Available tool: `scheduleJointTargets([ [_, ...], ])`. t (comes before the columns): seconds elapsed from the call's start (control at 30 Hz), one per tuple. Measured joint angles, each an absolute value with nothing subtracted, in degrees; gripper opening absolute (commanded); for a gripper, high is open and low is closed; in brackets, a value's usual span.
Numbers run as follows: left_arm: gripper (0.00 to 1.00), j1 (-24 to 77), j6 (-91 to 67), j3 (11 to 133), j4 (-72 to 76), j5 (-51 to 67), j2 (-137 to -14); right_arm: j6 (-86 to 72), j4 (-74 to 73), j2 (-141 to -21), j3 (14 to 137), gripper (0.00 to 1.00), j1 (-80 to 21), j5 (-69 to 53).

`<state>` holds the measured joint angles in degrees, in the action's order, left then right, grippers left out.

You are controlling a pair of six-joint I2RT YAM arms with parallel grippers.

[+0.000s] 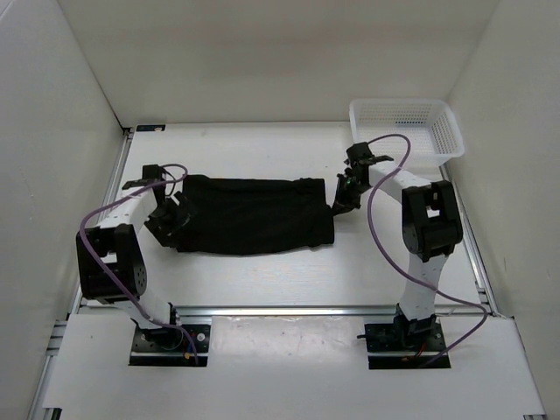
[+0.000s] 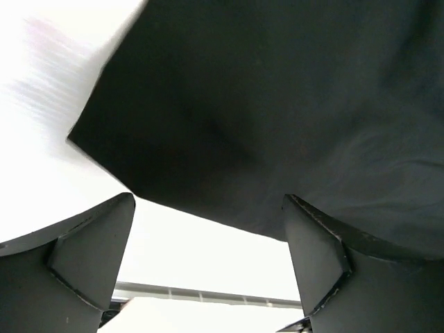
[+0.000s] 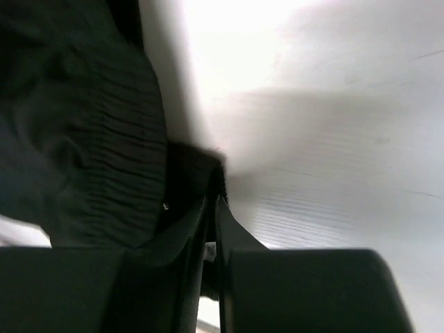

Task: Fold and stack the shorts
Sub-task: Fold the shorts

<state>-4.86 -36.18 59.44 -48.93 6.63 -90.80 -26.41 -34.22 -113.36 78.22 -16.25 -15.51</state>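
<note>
Black matte cloth, no print: shorts [image 1: 254, 214] lie flat as a wide band across the middle of the table [image 1: 262, 276], long side running left to right. Left claw [image 1: 171, 214] sits low at their left end, right claw [image 1: 344, 197] low at their right end

Left wrist: shorts [image 2: 277, 104] fill the upper frame, smooth, one corner pointing left. Left claw [image 2: 208, 201] is released, fingers [image 2: 90, 250] wide apart, with the cloth edge just beyond the tips and not gripped

Right wrist: shorts [image 3: 83, 139] on the left, ribbed gathered band showing. Right claw [image 3: 214, 198] is clenched, fingers nearly together, pinching a small tab of the shorts' edge at the tips. White table [image 3: 333, 139] to the right
</note>
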Motion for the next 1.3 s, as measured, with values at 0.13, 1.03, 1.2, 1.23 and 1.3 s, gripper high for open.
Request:
scheduleJointTargets([
  [0.13,0.99,-6.74,-36.07,61.52,-49.54,6.2,-90.74,-25.96,-36.56,-111.72,81.36,0.2,-16.14,-8.97],
  [1.03,0.12,-7.18,-34.22,66.11,-45.5,9.54,-105.49,-24.95,-42.33,-91.31,74.85,0.28,-18.83,-2.63],
  [1.2,0.1,-5.8,-34.24,67.13,-44.93,11.35,-106.26,-24.69,-42.57,-91.09,74.83,0.28,-18.83,-2.15],
  [1.23,0.1,-5.8,-34.13,67.85,-45.17,11.27,-106.32,-24.58,-42.74,-90.94,74.83,0.28,-18.83,-1.98],
  [1.3,0.1,-5.5,-33.54,70.63,-46.61,10.15,-106.32,-24.38,-43.18,-90.37,74.81,0.28,-18.83,-1.54],
])
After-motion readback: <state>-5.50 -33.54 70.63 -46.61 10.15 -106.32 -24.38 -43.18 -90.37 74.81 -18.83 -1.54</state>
